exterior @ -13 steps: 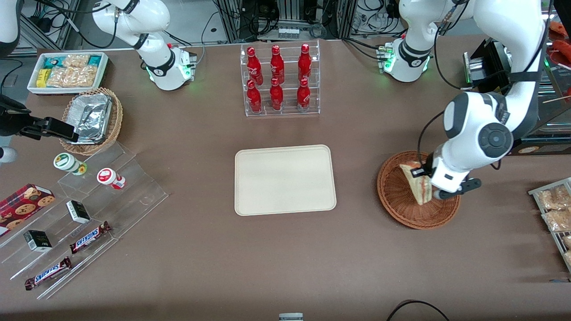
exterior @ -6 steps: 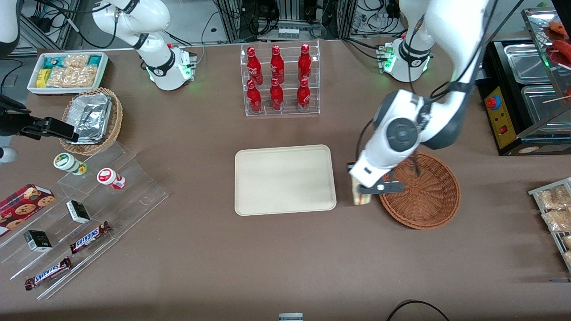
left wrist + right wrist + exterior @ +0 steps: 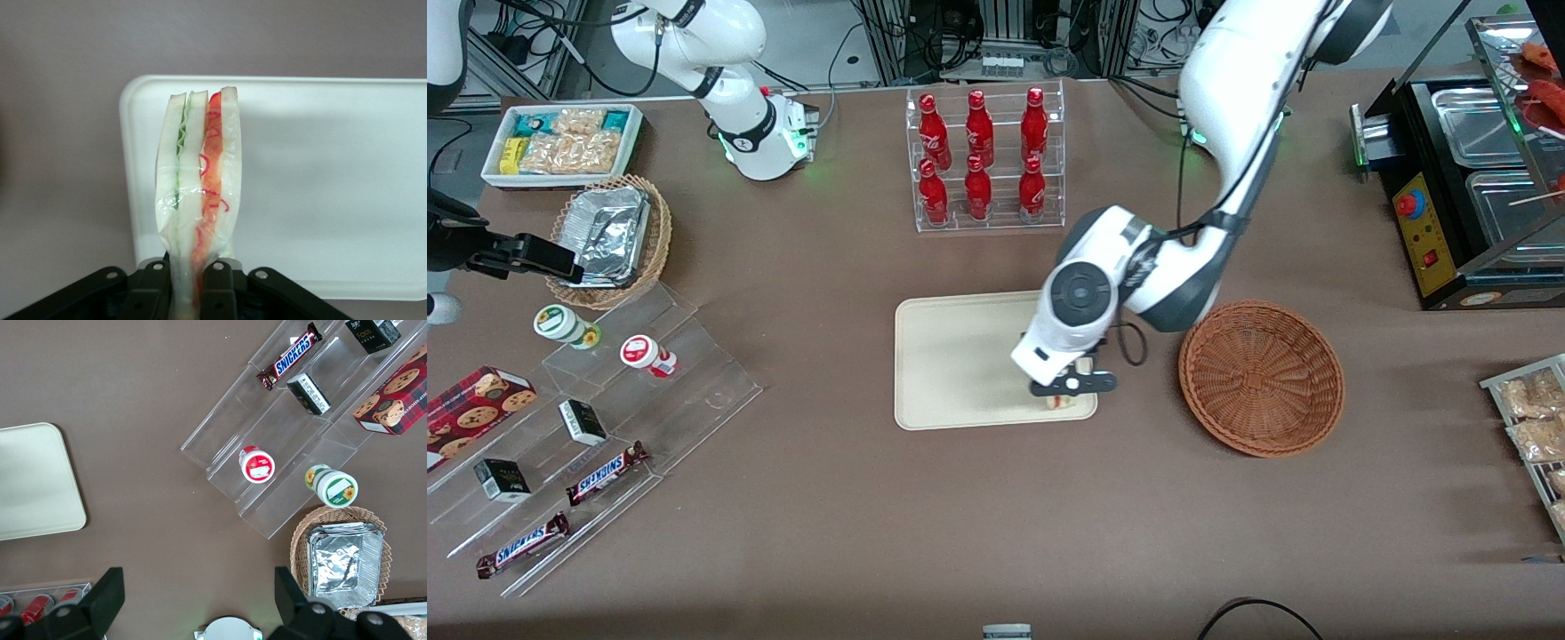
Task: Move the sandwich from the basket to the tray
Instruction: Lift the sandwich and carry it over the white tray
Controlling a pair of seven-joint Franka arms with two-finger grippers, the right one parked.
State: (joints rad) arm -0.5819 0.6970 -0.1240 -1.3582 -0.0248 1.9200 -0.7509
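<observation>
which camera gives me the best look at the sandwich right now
The left wrist view. There the sandwich fills the middle, its red and green filling layers plain, pinched in the gripper above the tray. In the front view the arm covers all but a sliver. The right wrist view does not show it.

Tray: I'm seeing two rounded corners of the cream tray [image 3: 33, 483] lying flat on the brown worktop [image 3: 147, 393].
Display steps: a clear stepped stand [image 3: 293, 440] is holding a Snickers bar [image 3: 291, 357], a small dark box [image 3: 308, 393], a cookie box [image 3: 393, 400], a red-lidded cup [image 3: 257, 464] and a green-lidded cup [image 3: 333, 485].
Wicker basket: a tan basket [image 3: 300, 540] is carrying foil containers [image 3: 345, 559], just beside the stand.
</observation>
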